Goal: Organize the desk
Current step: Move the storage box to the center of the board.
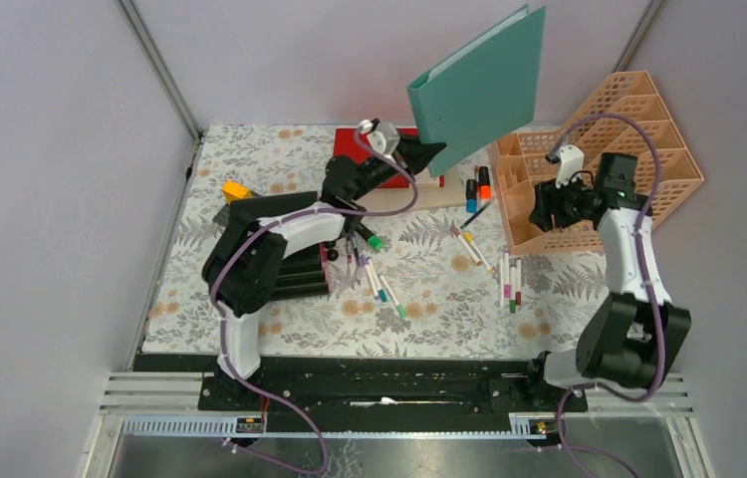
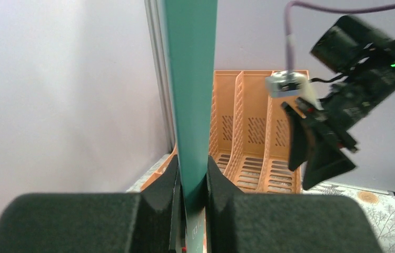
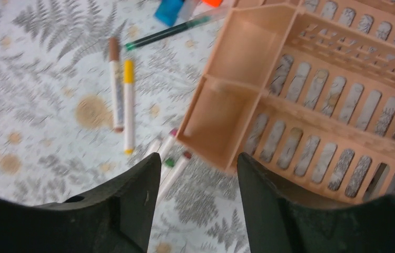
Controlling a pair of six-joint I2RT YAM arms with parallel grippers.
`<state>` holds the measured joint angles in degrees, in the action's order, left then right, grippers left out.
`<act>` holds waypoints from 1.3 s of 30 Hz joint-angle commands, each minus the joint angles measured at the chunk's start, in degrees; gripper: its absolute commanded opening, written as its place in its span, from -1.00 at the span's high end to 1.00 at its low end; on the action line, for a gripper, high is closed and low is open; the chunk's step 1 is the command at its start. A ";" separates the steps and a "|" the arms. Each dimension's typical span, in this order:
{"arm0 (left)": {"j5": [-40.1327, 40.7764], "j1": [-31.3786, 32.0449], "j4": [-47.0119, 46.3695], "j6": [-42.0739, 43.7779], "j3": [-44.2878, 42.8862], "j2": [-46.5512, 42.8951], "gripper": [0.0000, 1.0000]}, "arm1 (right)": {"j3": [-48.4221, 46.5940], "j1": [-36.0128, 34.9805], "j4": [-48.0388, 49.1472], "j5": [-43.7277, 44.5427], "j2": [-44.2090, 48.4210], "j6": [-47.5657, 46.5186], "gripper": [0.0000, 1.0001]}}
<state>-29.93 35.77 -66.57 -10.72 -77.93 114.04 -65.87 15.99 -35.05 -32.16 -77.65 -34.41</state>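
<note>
The desk (image 1: 280, 319) spreads just beyond the arm bases, with loose markers (image 1: 381, 284) strewn across its middle. Farther on, the right end effector (image 1: 546, 207) hangs with jaws apart over the near corner of the peach organizer (image 1: 638, 95). The left end effector (image 1: 427, 154) is clamped on a raised, tilted teal binder (image 1: 479, 85).

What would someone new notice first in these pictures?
The teal binder, clamped by the left gripper and held aloft above the far side of the desk. Next, the orange organizer at the right rear, with the open right gripper by its near corner, and markers scattered mid-desk.
</note>
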 commanded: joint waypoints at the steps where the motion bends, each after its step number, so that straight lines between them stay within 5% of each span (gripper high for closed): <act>1: 3.32 -1.32 -5.55 4.19 7.55 -9.14 1.00 | -4.57 -2.00 11.62 6.55 -8.13 5.08 -0.22; 14: 4.62 -2.56 -3.84 8.46 20.81 -21.49 1.00 | -16.91 -4.44 14.74 13.81 -27.54 6.91 -0.14; 28: 4.55 -2.55 -3.31 9.14 27.91 -28.61 1.00 | -19.69 -8.64 9.65 10.31 -34.00 3.48 0.82; 39: 4.05 -2.59 -1.97 9.92 30.96 -31.95 1.00 | -21.60 -13.86 5.63 5.97 -35.47 0.19 0.97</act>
<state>-26.11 33.28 -64.75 -1.89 -47.05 85.65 -85.78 6.24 -25.85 -18.63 -112.33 -30.28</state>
